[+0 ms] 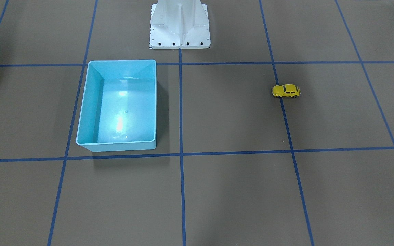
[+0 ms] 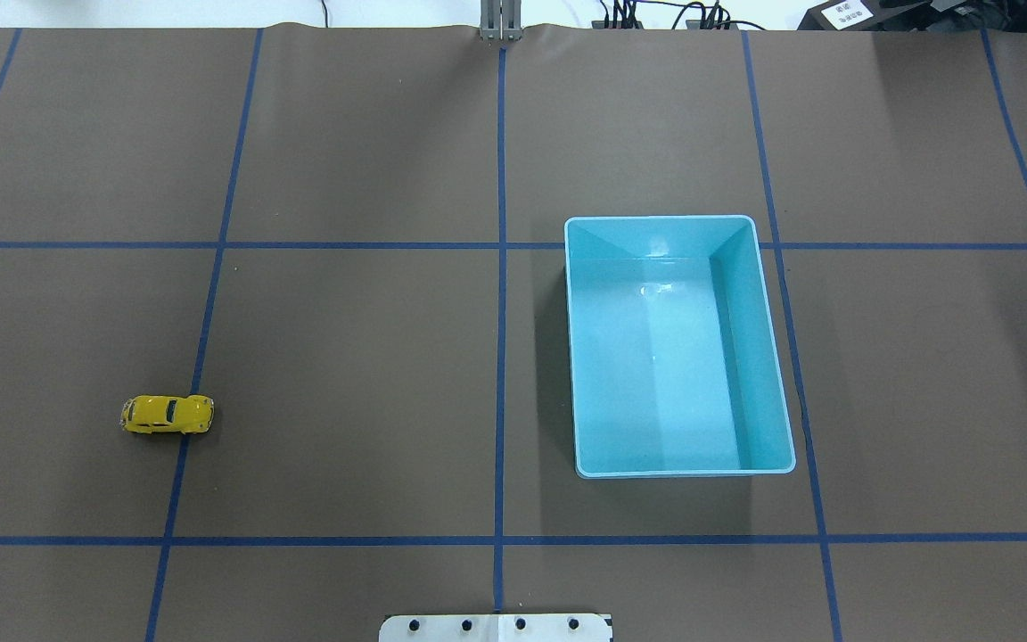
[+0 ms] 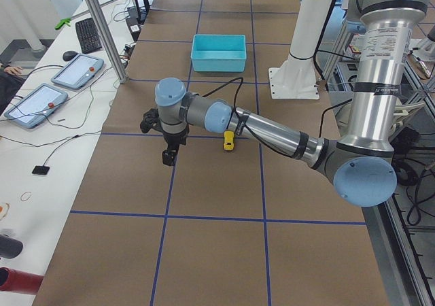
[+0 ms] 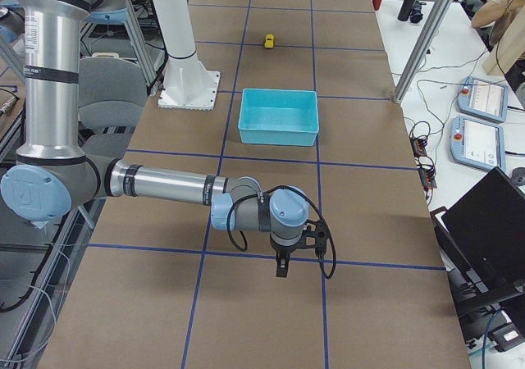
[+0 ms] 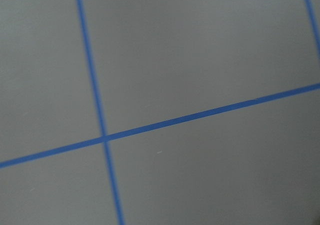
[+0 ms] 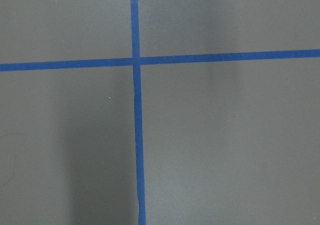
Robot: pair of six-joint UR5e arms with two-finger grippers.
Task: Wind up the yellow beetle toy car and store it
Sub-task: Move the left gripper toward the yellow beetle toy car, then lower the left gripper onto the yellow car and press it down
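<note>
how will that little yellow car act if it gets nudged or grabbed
The yellow beetle toy car stands on its wheels on the flat table, so a lengthwise push would probably make it roll. Its shell looks glossy and rounded, so it may slip in a pinch. It is tiny, so likely light and stiff.

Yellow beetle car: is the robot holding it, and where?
No, nothing holds it. The yellow beetle toy car stands free on the table; the left end effector hangs off to one side, apart from it.

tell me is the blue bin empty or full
Empty: the blue bin has a bare floor; the yellow car stands on the table, apart from it.
</note>
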